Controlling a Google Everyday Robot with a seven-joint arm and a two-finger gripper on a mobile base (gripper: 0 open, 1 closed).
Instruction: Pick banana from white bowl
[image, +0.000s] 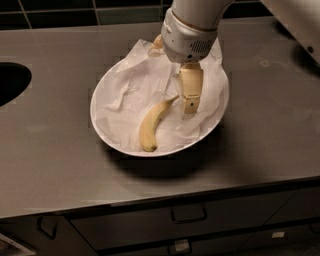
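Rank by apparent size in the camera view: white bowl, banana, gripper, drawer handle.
1. white bowl
2-3. banana and gripper, which hangs over the bowl beside the banana's stem: similar, and the gripper is nearer the camera, so unranked
4. drawer handle
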